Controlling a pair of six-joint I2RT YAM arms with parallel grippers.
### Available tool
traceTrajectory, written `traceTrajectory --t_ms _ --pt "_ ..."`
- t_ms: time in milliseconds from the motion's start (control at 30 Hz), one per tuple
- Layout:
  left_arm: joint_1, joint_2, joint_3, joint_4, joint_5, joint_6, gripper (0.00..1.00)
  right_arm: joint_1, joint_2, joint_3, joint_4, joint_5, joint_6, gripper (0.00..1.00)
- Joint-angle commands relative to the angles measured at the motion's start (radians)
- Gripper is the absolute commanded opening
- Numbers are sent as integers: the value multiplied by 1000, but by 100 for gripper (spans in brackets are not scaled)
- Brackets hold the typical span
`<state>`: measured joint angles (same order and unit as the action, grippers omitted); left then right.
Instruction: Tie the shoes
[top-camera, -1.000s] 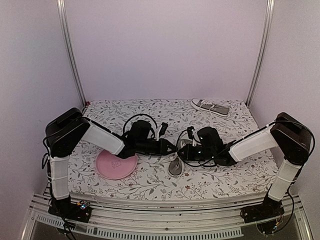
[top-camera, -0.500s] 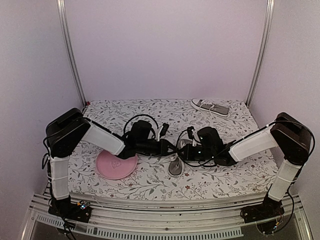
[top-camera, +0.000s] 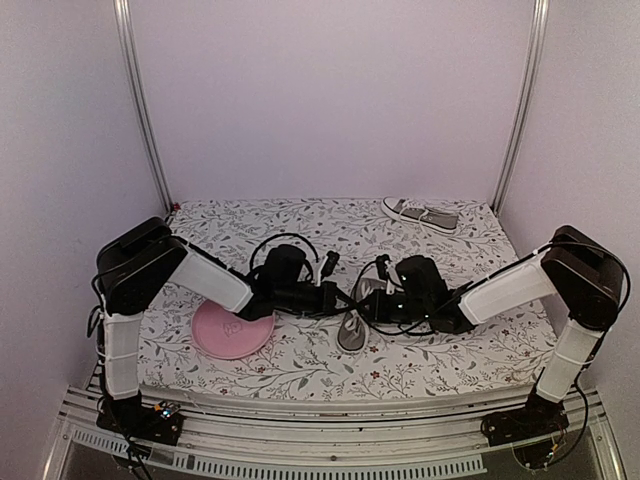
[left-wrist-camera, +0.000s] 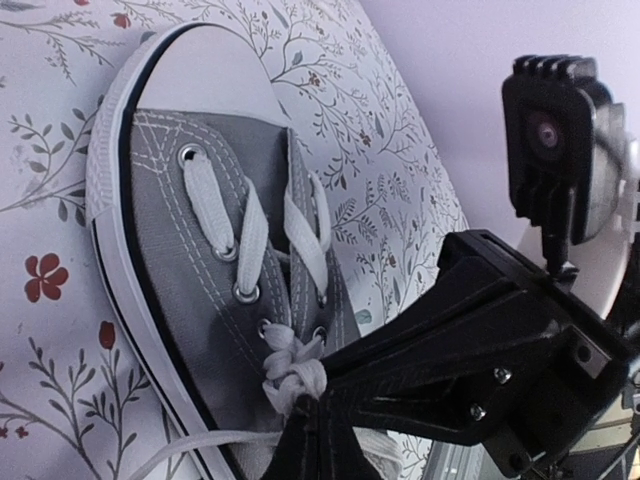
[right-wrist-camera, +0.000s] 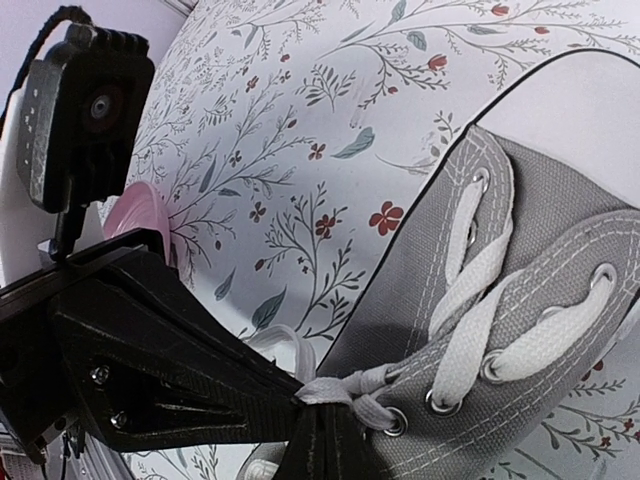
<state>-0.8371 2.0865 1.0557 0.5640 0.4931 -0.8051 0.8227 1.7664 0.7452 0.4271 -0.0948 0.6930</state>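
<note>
- Tightening the first knot looks like the step in hand. Your left gripper (top-camera: 338, 298) and right gripper (top-camera: 364, 302) meet tip to tip over the near shoe (top-camera: 352, 330), just to the right of the pink plate (top-camera: 232, 330).
- Both tools are clenched. In the wrist views each pair of fingers pinches the white laces (left-wrist-camera: 250, 225) right at the small knot (left-wrist-camera: 293, 372), which sits at the top eyelets of the grey upper.
- The near shoe lies on its sole with its white toe cap pointing away from you. A loose run of lace trails off beside it on the side facing the plate.
- The far shoe (top-camera: 422, 214) lies well beyond the plate and to its right, at the back edge of the table. From here I can't tell whether its laces are tied.
- My judgement is that you are early in the task: one crossing is cinched, no bow loops are visible, and the second shoe is not yet handled.
- The next move calls for drawing the two strands apart evenly so the knot seats without dragging the light shoe. After that you need a fresh grip further along each strand to form loops.
- Watch for a thin lace slipping out of the pinch.
- The floral cloth (top-camera: 450, 350) under the plate covers the whole table and lies flat. It is a busy pattern against white laces.
- Pale lilac walls (top-camera: 330, 100) and two metal posts (top-camera: 140, 110) close in the space behind the plate.
</note>
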Motion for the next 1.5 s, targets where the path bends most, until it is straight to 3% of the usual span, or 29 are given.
traceTrajectory --t_ms 0,233,400,800,1067,1200,1333,1467 --pt "-15 -5 5 41 9 18 0 -2 -57 -47 13 21 -8 3" --pt "-3 -32 -9 0 -20 62 0 -3 -204 -137 27 36 -31 32" --pt "-2 -58 -3 -46 -71 92 0 -4 -179 -129 -2 16 -53 36" --pt "-18 -83 30 -177 -152 164 0 36 -73 -17 -18 10 -117 35" --pt "-24 -89 31 -169 -152 160 0 46 -17 34 -89 82 -135 31" --pt "-23 -103 20 -148 -142 151 0 50 -10 33 -109 111 -132 21" --pt "-25 -110 17 -117 -111 133 0 50 -17 26 -110 134 -110 4" --pt "-24 -109 5 -89 -92 118 0 49 -30 22 -81 148 -94 2"
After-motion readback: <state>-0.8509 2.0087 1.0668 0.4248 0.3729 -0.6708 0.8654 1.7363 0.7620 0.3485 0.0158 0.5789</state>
